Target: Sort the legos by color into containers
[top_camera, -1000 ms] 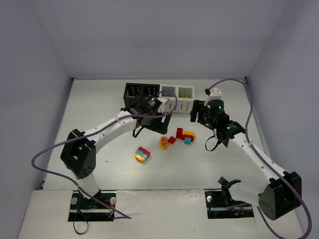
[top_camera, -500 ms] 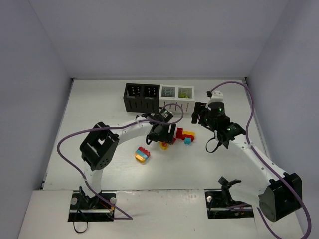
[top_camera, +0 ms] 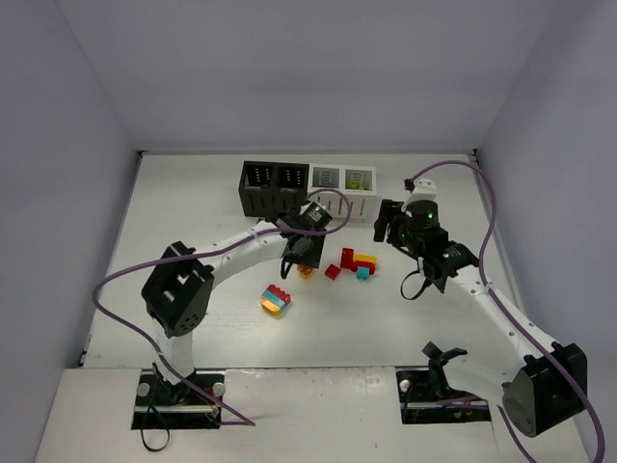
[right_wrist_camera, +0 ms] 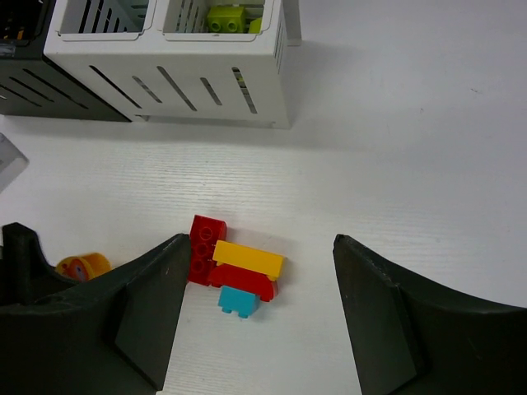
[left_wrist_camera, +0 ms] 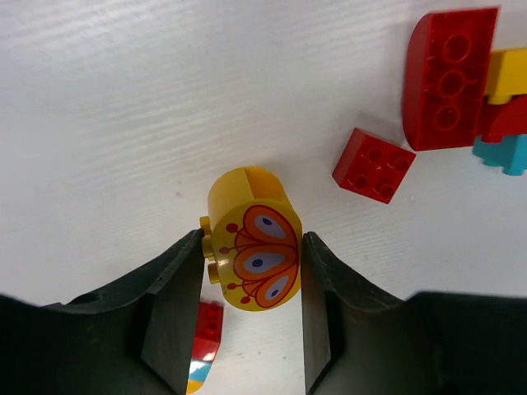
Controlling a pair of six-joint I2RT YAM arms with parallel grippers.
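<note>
A yellow round lego with an orange butterfly print (left_wrist_camera: 247, 197) sits between the fingers of my left gripper (left_wrist_camera: 253, 251), which is shut on it; both pads touch its sides. In the top view this lego (top_camera: 307, 271) is just below the left gripper (top_camera: 301, 257). A small red lego (left_wrist_camera: 375, 164) and a red, yellow and teal clump (right_wrist_camera: 239, 267) lie to its right. My right gripper (right_wrist_camera: 258, 247) hangs open above that clump. The containers stand at the back: two black (top_camera: 273, 185) and two white (top_camera: 342, 180), with a green lego (right_wrist_camera: 230, 16) in the right-hand white one.
A stacked red, blue and yellow clump (top_camera: 276, 299) lies on the table in front of the left gripper. The white bins' slotted wall (right_wrist_camera: 165, 74) is just left of the right gripper. Purple cables loop off both arms.
My left arm moved down to the yellow butterfly lego and its jaws closed on it; the lego shifted slightly up-left. The right gripper barely moved and stayed open.
</note>
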